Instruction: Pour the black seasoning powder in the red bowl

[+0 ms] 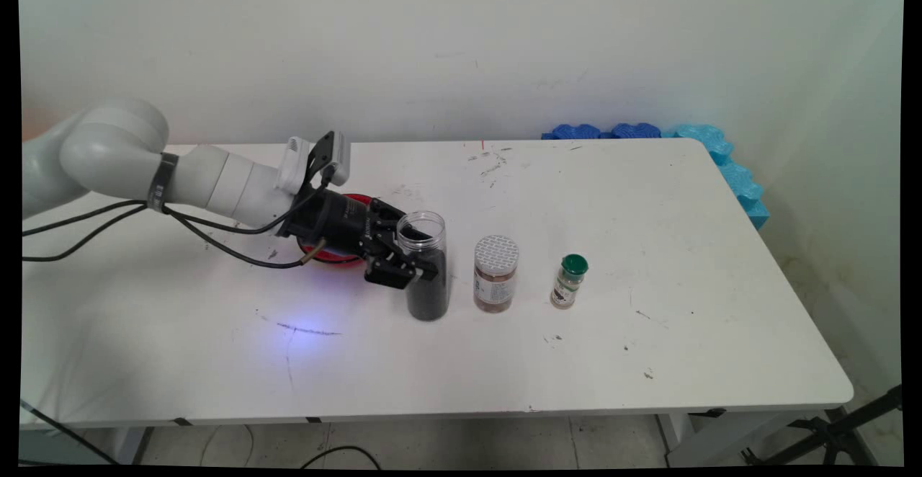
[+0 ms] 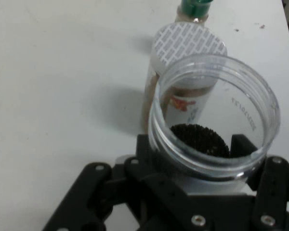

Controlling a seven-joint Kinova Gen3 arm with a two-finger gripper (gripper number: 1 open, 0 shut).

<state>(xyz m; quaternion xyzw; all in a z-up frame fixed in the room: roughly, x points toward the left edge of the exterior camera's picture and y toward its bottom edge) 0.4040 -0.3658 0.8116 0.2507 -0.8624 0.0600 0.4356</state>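
Your arm hides most of the red dish [image 1: 354, 199]; green-capped bottle [image 2: 196, 8] cut off at hand view's top edge.

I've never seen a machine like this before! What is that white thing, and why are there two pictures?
It is a robot arm with black jaws at its end, called a gripper. One picture looks down at the white table. The other comes from a camera on the hand, looking along the jaws. The jaws are closed around an open clear jar partly filled with dark grains. Beside it stand a jar with a foil seal and a small green-capped spice bottle. A red dish sits behind the gripper.
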